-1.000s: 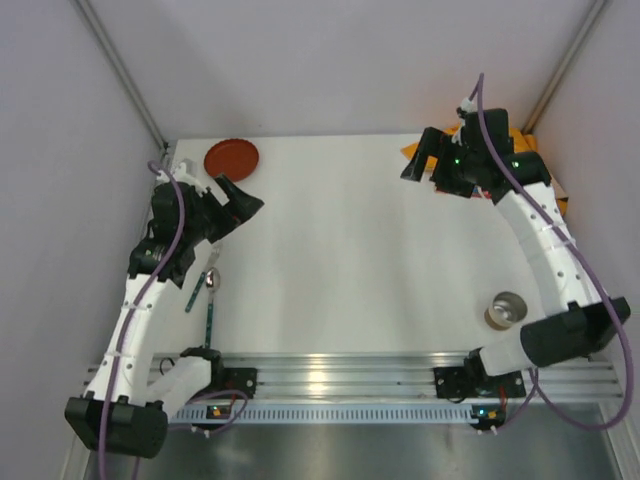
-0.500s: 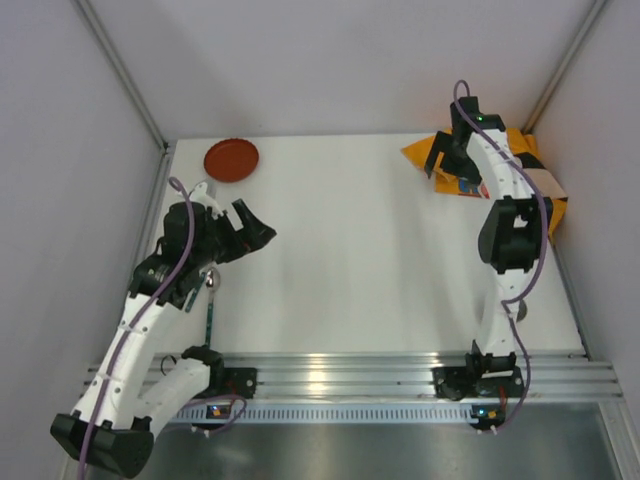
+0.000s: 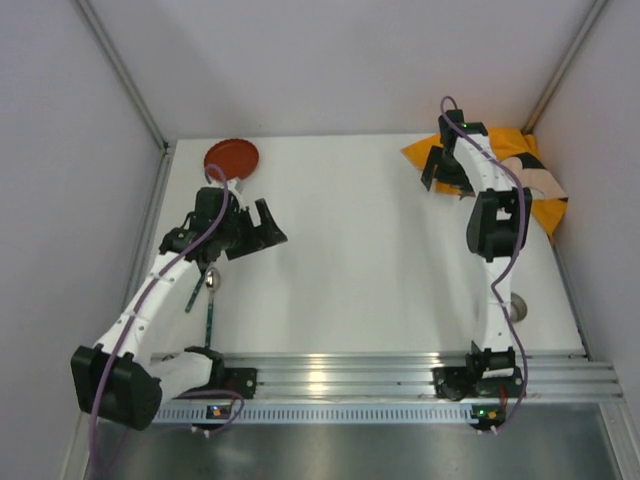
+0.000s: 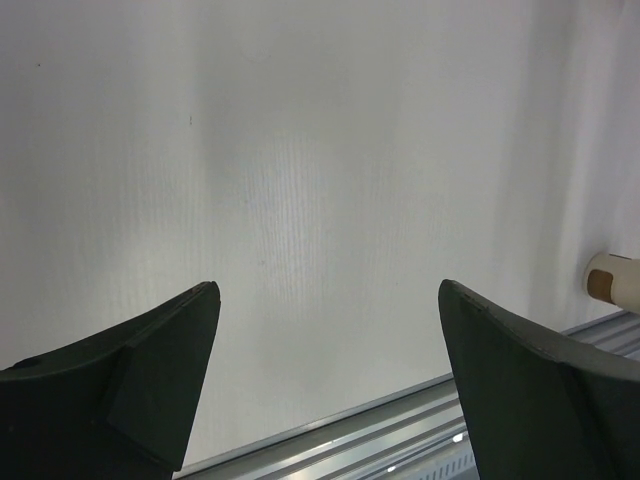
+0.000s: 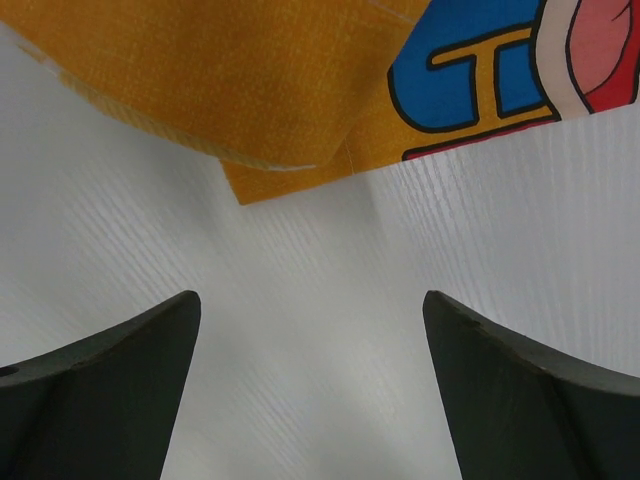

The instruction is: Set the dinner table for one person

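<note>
Over the far right corner, the spread right gripper (image 5: 310, 300) hovers beside the orange cloth (image 5: 200, 80).
White dinner table (image 3: 360, 250) lies ahead of both arm bases, long axis left to right. Left gripper (image 4: 325, 300) hangs spread, empty. Risk: jaws closing short would catch only the cloth's folded edge, bunching it.

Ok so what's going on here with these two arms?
Two robot arms are setting the large white tabletop for dinner, but neither holds anything at this moment. The right hand hovers open just short of the orange printed cloth in the far right corner. The left hand is open over bare table, near the round red plate and a green-handled spoon on the left side.
</note>
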`<state>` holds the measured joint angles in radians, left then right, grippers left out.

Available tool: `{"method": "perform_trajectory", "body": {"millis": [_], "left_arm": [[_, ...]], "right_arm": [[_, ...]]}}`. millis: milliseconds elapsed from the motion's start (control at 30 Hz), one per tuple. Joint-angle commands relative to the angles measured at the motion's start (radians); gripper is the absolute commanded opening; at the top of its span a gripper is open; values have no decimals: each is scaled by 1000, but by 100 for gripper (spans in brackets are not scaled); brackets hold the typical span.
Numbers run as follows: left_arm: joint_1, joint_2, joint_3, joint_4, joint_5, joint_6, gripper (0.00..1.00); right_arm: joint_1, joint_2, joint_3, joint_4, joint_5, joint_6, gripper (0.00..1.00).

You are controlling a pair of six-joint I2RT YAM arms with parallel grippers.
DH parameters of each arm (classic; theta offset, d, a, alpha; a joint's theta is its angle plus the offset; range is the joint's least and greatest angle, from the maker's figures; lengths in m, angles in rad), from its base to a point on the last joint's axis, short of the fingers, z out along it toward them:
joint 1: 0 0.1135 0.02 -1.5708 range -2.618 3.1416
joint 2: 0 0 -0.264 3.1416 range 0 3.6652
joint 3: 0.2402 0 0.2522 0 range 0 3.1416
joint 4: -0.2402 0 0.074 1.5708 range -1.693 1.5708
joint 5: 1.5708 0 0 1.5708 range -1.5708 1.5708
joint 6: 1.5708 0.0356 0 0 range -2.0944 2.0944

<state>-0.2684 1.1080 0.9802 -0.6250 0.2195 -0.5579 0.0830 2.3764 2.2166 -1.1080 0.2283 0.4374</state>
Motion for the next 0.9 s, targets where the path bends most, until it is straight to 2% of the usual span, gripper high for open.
{"method": "perform_trajectory", "body": {"millis": [0,233,433,500,533,633,667,733,867], "left_arm": [[-3,65,80,74,-5,-13,95],[-20,289,236,76,-9,-23,92],[-74,417,377,30,-49,-19,90],[-77,437,394,28,-52,-34,90],[-77,441,397,27,-52,-43,90],[-80,451,399,30,-49,-57,90],[-80,452,399,28,-46,-54,90],[-81,455,400,22,-45,-45,89],[-81,438,393,-21,-78,-17,88]], "right_arm": [[9,53,107,28,37,-40,93],[0,159,218,82,59,-66,90],[-19,228,253,89,51,-65,77],[-32,234,246,88,36,-63,63],[-37,234,241,88,26,-62,51],[-40,234,229,88,26,-63,31],[-39,234,224,88,26,-63,18],[-37,231,212,88,29,-63,1],[-23,202,196,80,29,-66,0]]}}
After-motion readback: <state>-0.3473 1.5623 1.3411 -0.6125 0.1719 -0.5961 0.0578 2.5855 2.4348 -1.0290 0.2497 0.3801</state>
